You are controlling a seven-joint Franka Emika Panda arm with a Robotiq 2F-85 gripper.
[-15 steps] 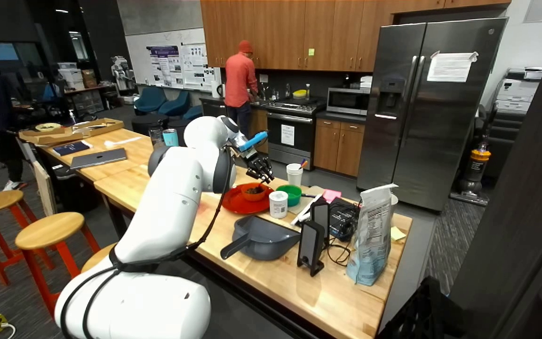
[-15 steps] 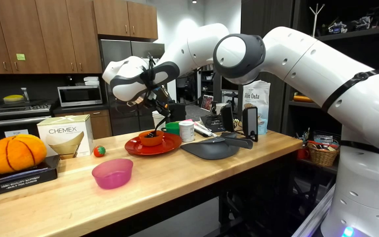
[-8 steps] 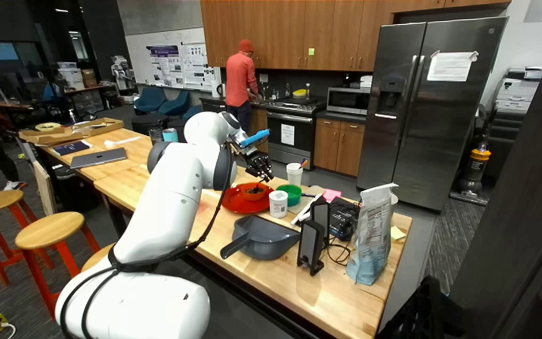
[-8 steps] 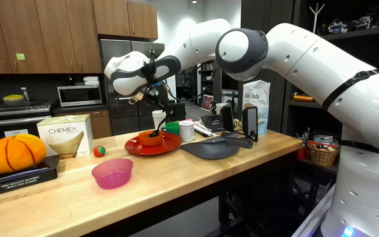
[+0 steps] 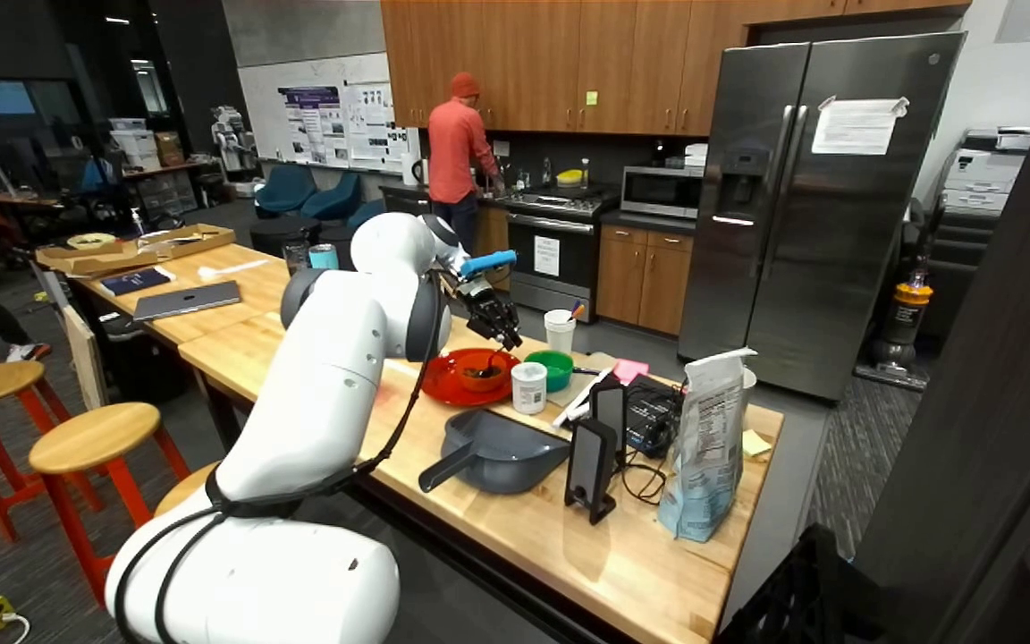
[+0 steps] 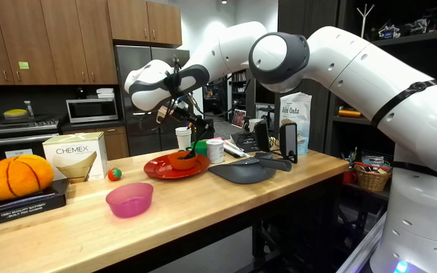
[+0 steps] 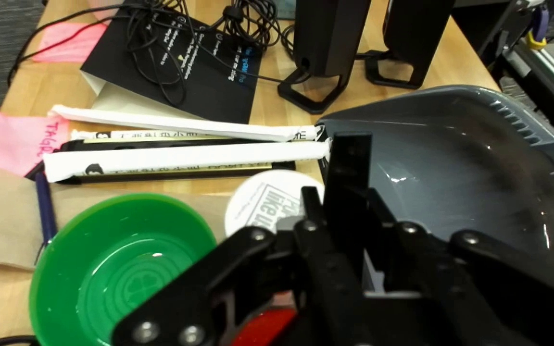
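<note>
arm [image 5: 314,407]: glossy white | joint rings [image 6: 298,57]: dark grey | cable [image 5: 382,460]: black | jaws: black, silvery screws [image 7: 145,331]

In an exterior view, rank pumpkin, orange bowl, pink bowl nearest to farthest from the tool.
1. Orange bowl: below the tool, on the red plate.
2. Pink bowl: picture-left of the plate.
3. Pumpkin: far picture-left, on the black box.

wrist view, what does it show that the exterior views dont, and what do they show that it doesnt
Only the wrist view shows the clover mark inside the green bowl and legible print atop the white tub.
Only the exterior views show the fridge and the microwave, plus, in an exterior view, the orange pumpkin.
All share the end effector gripping the black utensil, the green bowl, white tub, gray dustpan and black speakers.
</note>
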